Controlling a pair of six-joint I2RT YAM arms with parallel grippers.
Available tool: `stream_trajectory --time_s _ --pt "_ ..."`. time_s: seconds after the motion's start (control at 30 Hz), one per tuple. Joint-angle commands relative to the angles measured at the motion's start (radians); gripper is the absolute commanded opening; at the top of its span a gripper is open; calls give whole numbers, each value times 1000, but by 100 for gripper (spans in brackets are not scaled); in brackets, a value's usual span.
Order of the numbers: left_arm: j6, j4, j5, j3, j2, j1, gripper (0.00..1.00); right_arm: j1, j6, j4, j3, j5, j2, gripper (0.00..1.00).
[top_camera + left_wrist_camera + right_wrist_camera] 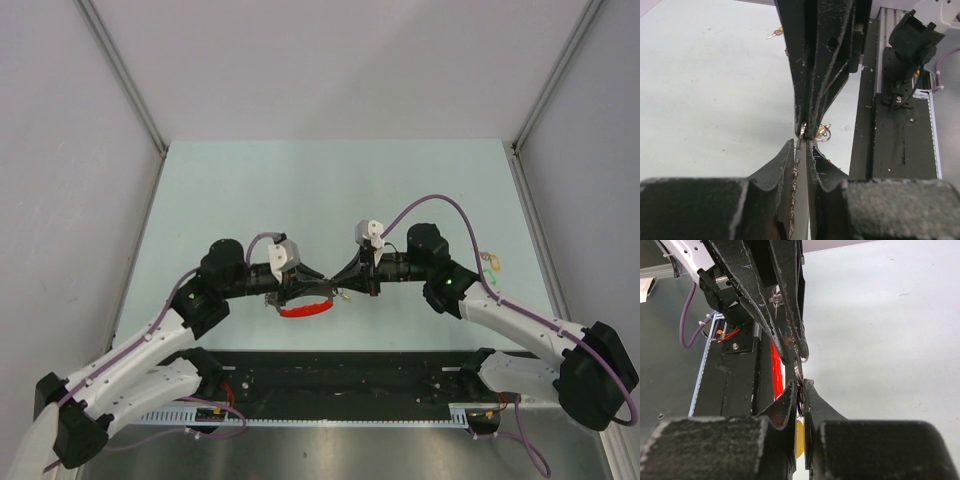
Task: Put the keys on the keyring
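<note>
Though unclear from above, wrist views show right tool (799, 387) pinching yellow key (799, 437), left tool (801, 145) clamping keyring (775, 365).

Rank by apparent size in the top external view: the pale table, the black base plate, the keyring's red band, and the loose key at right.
1. table
2. black base plate
3. red band, partly covered from above, so its full extent is unsure
4. loose key, barely a speck
</note>
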Motion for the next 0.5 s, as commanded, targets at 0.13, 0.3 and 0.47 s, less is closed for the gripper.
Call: stream_trajectory --time_s 0.13,0.3,0.47 --pt "24 9 69 35 28 -13 15 12 -3 83 4 6 -5 0" --pt "33 -3 69 58 51 -17 8 18 -12 75 4 18 -5 0" --pt "38 -8 64 70 62 -19 3 20 -23 64 4 27 -2 0"
